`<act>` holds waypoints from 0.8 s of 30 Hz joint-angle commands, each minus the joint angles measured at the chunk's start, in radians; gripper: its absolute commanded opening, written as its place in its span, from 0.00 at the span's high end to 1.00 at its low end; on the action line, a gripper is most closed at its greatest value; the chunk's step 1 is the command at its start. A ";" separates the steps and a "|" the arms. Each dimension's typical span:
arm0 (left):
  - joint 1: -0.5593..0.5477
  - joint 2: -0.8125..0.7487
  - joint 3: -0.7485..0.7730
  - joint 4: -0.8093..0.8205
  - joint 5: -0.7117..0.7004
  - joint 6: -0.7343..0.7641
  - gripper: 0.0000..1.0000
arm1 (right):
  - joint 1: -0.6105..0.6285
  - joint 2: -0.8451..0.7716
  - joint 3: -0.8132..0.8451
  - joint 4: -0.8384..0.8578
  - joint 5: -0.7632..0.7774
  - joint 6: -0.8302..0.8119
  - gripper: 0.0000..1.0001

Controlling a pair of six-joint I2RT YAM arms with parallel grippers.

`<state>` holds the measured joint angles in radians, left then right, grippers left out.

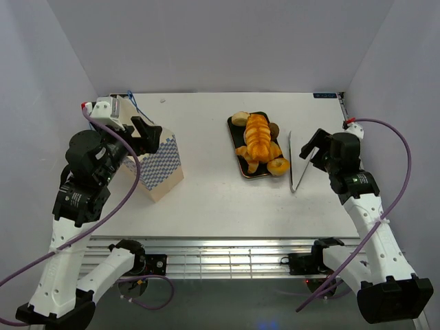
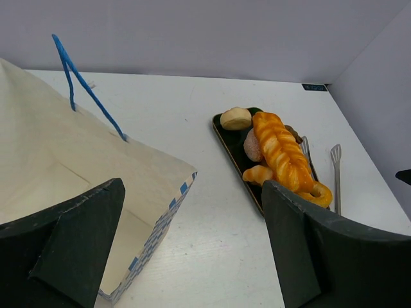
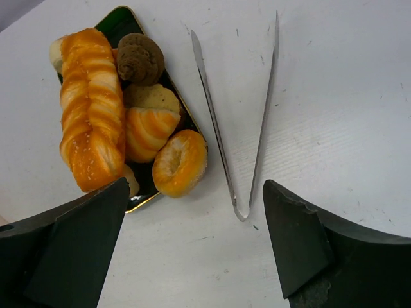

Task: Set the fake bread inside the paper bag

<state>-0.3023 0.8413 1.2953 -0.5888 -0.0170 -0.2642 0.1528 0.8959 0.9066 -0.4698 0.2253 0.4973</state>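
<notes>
The fake bread is lying heaped on the dark tray right of centre in the top view, the paper bag is standing open at left, and a blue label at the upper-right corner of the table is showing print too small to read. Your left gripper is hovering, spread wide, over the bag's mouth, gripping nothing. Your right gripper is hanging just as wide above the tongs lying beside the tray.

The white bench carries three things. A paper bag stands at its left side. A dark tray lies right of centre. Metal tongs lie open just beside the tray's right edge. A small blue label sits at the far right corner.
</notes>
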 commanded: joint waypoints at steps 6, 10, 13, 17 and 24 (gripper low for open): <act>-0.001 -0.034 -0.004 -0.068 -0.130 -0.023 0.02 | 0.001 -0.090 -0.171 0.113 -0.153 -0.043 0.10; -0.003 -0.070 0.048 -0.112 -0.130 -0.016 0.02 | 0.002 -0.132 -0.227 0.079 -0.100 -0.009 0.10; -0.001 -0.059 0.134 -0.179 -0.184 -0.030 0.02 | 0.002 -0.091 -0.238 -0.022 -0.066 -0.014 0.10; -0.001 -0.083 0.124 -0.201 -0.262 -0.010 0.02 | 0.004 -0.087 -0.332 -0.003 -0.098 -0.003 0.10; -0.001 -0.136 0.013 -0.181 -0.293 -0.004 0.02 | 0.011 0.003 -0.377 0.089 -0.057 -0.008 0.10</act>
<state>-0.3027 0.6952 1.3399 -0.7567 -0.2852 -0.2787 0.1562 0.8543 0.5068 -0.4526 0.1314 0.4942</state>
